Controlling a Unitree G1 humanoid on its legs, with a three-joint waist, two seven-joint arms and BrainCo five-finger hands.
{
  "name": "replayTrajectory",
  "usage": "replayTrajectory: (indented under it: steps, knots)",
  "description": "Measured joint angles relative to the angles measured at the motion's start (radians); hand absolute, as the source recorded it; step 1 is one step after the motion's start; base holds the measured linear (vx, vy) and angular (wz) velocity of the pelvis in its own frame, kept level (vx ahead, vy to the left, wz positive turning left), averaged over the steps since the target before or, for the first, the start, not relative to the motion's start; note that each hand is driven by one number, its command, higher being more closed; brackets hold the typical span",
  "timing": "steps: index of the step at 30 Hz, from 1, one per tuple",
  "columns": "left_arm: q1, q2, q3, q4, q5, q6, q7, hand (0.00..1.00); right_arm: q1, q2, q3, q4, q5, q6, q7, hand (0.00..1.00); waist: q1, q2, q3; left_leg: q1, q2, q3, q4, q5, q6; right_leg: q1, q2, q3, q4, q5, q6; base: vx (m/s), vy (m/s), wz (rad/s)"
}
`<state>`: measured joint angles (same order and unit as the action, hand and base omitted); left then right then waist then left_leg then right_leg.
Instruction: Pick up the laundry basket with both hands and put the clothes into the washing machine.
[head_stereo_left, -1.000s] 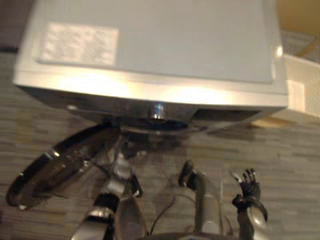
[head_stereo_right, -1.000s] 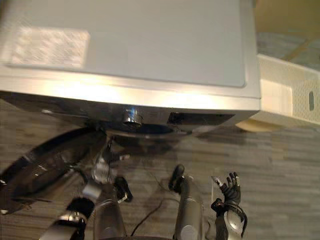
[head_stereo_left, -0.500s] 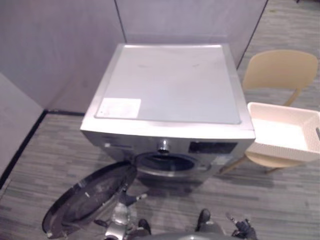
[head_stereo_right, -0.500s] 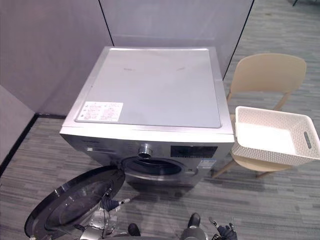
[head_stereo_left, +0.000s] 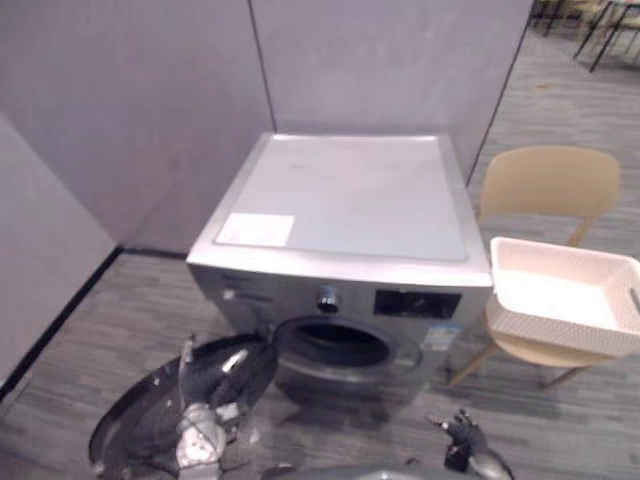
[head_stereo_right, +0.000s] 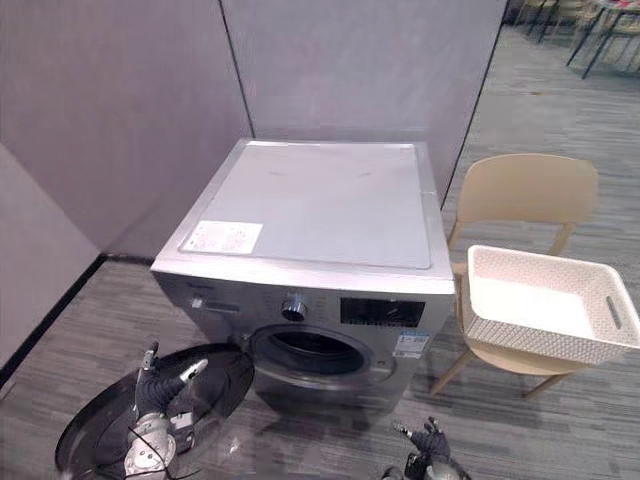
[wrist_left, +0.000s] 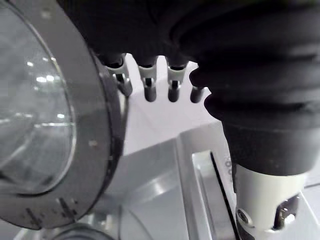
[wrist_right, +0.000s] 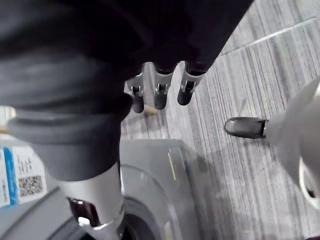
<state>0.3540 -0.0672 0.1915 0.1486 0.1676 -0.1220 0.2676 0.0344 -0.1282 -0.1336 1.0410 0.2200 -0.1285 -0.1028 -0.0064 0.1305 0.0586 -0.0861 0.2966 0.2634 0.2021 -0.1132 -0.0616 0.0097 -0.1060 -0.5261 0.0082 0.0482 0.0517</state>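
Note:
The white woven laundry basket rests on a beige chair to the right of the silver washing machine. Its inside looks plain white, with no clothes visible. The machine's round door hangs open at the lower left, and the dark drum opening is exposed. My left hand is in front of the open door with its fingers straight and spread, holding nothing. My right hand hovers low over the floor in front of the machine, well short of the basket, fingers relaxed and empty.
Grey partition walls stand behind and to the left of the machine. Striped grey floor lies between me, the machine and the chair. Chair legs reach down beside the machine's right front corner.
The camera has lifted and drawn back, so the whole machine, chair and basket now show. My left hand has risen in front of the door. Both hands stay empty.

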Motion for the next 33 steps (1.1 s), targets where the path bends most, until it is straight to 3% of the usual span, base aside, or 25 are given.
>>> replayTrajectory:
  steps: [1, 2, 3, 4, 5, 6, 7, 8, 10, 11, 13, 15, 17, 18, 24, 27, 29, 30, 31, 32, 33]
  knots:
    - [0.006, 0.007, -0.002, 0.000, 0.000, 0.001, -0.004, 0.00, -0.012, 0.001, 0.003, 0.003, -0.003, -0.001, -0.001, 0.00, 0.001, -0.024, 0.000, -0.013, -0.012, 0.044, -0.011, -0.061, 0.108, -0.021, 0.007, 0.026, 0.001, -0.011, -0.011, -0.02, -0.054, 0.76]
    - [0.006, 0.015, -0.001, -0.015, -0.001, 0.000, -0.004, 0.00, -0.021, 0.009, 0.000, 0.008, -0.005, -0.003, -0.001, 0.00, 0.000, -0.064, 0.004, -0.041, -0.014, 0.103, 0.071, -0.073, 0.127, -0.021, -0.006, 0.034, -0.017, -0.030, -0.057, 0.02, -0.112, 0.79]
    - [0.001, 0.010, -0.005, -0.022, -0.001, 0.000, -0.005, 0.00, -0.032, 0.007, -0.006, 0.014, -0.005, -0.005, 0.000, 0.00, 0.001, -0.058, 0.013, -0.086, 0.014, 0.139, 0.192, -0.066, 0.126, -0.025, -0.009, 0.003, -0.019, -0.019, -0.074, 0.00, -0.121, 0.79]
    - [0.004, -0.001, -0.034, -0.051, 0.000, -0.002, -0.008, 0.00, -0.042, -0.021, -0.010, 0.014, -0.001, -0.006, -0.007, 0.00, 0.023, -0.023, 0.022, -0.142, 0.046, 0.182, 0.391, -0.061, 0.127, -0.044, -0.005, -0.047, 0.010, -0.024, -0.091, -0.04, -0.155, 0.92]
    - [0.015, -0.005, -0.060, -0.070, 0.001, -0.004, -0.013, 0.00, -0.044, -0.055, -0.012, 0.013, 0.006, -0.005, -0.009, 0.00, 0.021, 0.020, 0.026, -0.155, 0.064, 0.222, 0.402, 0.042, 0.139, -0.050, 0.015, -0.087, 0.050, -0.050, -0.083, -0.06, -0.115, 1.72]
    - [-0.016, 0.003, -0.072, -0.088, 0.003, -0.008, -0.022, 0.00, -0.044, -0.065, -0.017, 0.015, 0.007, -0.001, -0.009, 0.00, 0.003, 0.022, 0.028, -0.139, 0.025, 0.245, 0.265, 0.082, 0.122, -0.047, -0.009, -0.156, 0.056, -0.073, -0.089, -0.07, -0.075, 2.04]
    - [-0.040, 0.003, -0.064, -0.115, 0.003, -0.015, -0.020, 0.00, -0.056, -0.044, -0.043, 0.027, 0.008, -0.006, -0.008, 0.00, 0.007, -0.006, 0.033, -0.087, 0.017, 0.320, 0.291, 0.029, 0.143, -0.042, -0.030, -0.233, 0.024, -0.060, -0.094, -0.08, -0.076, 1.87]
    - [-0.041, 0.004, -0.064, -0.124, 0.003, -0.016, -0.019, 0.00, -0.067, -0.040, -0.047, 0.031, 0.012, -0.009, -0.009, 0.00, 0.013, -0.005, 0.031, -0.063, 0.036, 0.361, 0.352, -0.010, 0.140, -0.030, -0.028, -0.250, 0.026, -0.058, -0.101, -0.04, -0.117, 1.18]
    - [-0.056, 0.006, -0.088, -0.147, 0.005, -0.020, -0.013, 0.00, -0.078, -0.036, -0.054, 0.034, 0.028, -0.019, -0.021, 0.00, 0.013, 0.000, 0.028, 0.062, 0.033, 0.373, 0.350, -0.053, 0.058, 0.003, -0.010, -0.333, 0.009, -0.052, -0.110, -0.07, -0.097, 1.19]
    - [-0.072, 0.007, -0.111, -0.159, 0.016, -0.020, -0.003, 0.00, -0.083, -0.032, -0.056, 0.033, 0.042, -0.022, -0.026, 0.00, 0.010, 0.001, 0.027, 0.126, 0.009, 0.340, 0.265, -0.068, -0.028, 0.004, 0.004, -0.369, 0.007, -0.051, -0.110, -0.12, -0.019, 1.15]
    - [-0.089, 0.008, -0.138, -0.183, 0.034, -0.020, -0.002, 0.00, -0.092, -0.024, -0.070, 0.033, 0.049, -0.022, -0.028, 0.00, 0.003, 0.007, 0.022, 0.220, -0.030, 0.291, 0.038, -0.049, -0.089, -0.018, 0.029, -0.409, 0.013, -0.045, -0.120, -0.18, 0.112, 0.72]
    - [-0.124, 0.012, -0.148, -0.187, 0.052, -0.019, -0.002, 0.00, -0.095, -0.007, -0.105, 0.035, 0.055, -0.021, -0.029, 0.00, -0.009, 0.006, 0.017, 0.260, -0.068, 0.287, -0.160, -0.049, -0.100, -0.064, 0.025, -0.438, 0.052, -0.042, -0.124, -0.22, 0.180, 0.42]
    - [-0.127, 0.020, -0.151, -0.187, 0.064, -0.017, -0.001, 0.00, -0.080, 0.025, -0.106, 0.036, 0.066, -0.019, -0.029, 0.00, -0.009, -0.041, 0.013, 0.258, -0.109, 0.286, -0.186, -0.025, -0.080, -0.080, -0.015, -0.430, 0.067, -0.020, -0.138, -0.22, 0.092, 0.05]
    - [-0.127, 0.020, -0.151, -0.187, 0.069, -0.017, -0.001, 0.00, -0.061, 0.032, -0.106, 0.036, 0.067, -0.019, -0.030, 0.00, -0.010, -0.052, 0.007, 0.257, -0.124, 0.287, -0.182, -0.023, -0.071, -0.082, -0.030, -0.421, 0.065, -0.005, -0.134, -0.24, 0.099, -0.02]
    - [-0.140, 0.019, -0.152, -0.188, 0.106, -0.020, 0.018, 0.00, 0.034, 0.040, -0.105, 0.033, 0.082, -0.018, -0.030, 0.00, -0.035, -0.053, 0.000, 0.222, -0.194, 0.293, -0.148, -0.043, -0.014, -0.103, -0.095, -0.365, 0.039, 0.097, -0.101, -0.17, 0.120, -0.01]
    - [-0.139, 0.018, -0.147, -0.186, 0.120, -0.019, 0.020, 0.00, 0.086, 0.066, -0.130, -0.009, 0.083, -0.018, -0.031, 0.00, -0.032, -0.076, 0.006, 0.228, -0.197, 0.307, -0.149, -0.039, -0.007, -0.105, -0.107, -0.361, 0.049, 0.112, -0.105, -0.09, 0.033, -0.07]
    - [-0.139, 0.022, -0.128, -0.185, 0.123, -0.018, 0.023, 0.00, 0.114, 0.082, -0.145, -0.055, 0.080, -0.021, -0.029, 0.00, -0.033, -0.084, 0.010, 0.230, -0.177, 0.321, -0.154, -0.035, -0.001, -0.125, -0.103, -0.329, 0.082, 0.142, -0.074, -0.09, -0.008, -0.18]
    - [-0.144, 0.019, -0.115, -0.175, 0.124, -0.018, 0.025, 0.00, 0.131, 0.094, -0.166, -0.076, 0.078, -0.021, -0.027, 0.00, -0.035, -0.086, 0.006, 0.216, -0.147, 0.329, -0.150, -0.034, 0.001, -0.155, -0.080, -0.227, 0.107, 0.177, -0.064, -0.08, -0.043, -0.21]
    - [-0.148, 0.019, -0.105, -0.166, 0.124, -0.017, 0.028, 0.00, 0.140, 0.106, -0.186, -0.084, 0.080, -0.022, -0.027, 0.00, -0.038, -0.093, -0.001, 0.202, -0.126, 0.331, -0.143, -0.031, 0.003, -0.182, -0.064, -0.111, 0.148, 0.166, -0.061, -0.05, -0.065, -0.14]
    - [-0.155, 0.021, -0.099, -0.153, 0.123, -0.017, 0.037, 0.00, 0.143, 0.113, -0.201, -0.084, 0.082, -0.022, -0.025, 0.00, -0.039, -0.089, -0.005, 0.190, -0.111, 0.327, -0.135, -0.031, 0.002, -0.205, -0.058, -0.045, 0.204, 0.135, -0.056, 0.00, -0.108, 0.07]
    - [-0.177, 0.041, -0.089, -0.126, 0.122, -0.014, 0.044, 0.00, 0.154, 0.123, -0.225, -0.067, 0.083, -0.020, -0.024, 0.00, -0.044, -0.112, -0.002, 0.171, -0.086, 0.306, -0.126, -0.028, -0.004, -0.231, -0.053, 0.038, 0.315, 0.066, -0.044, 0.02, -0.123, 0.19]
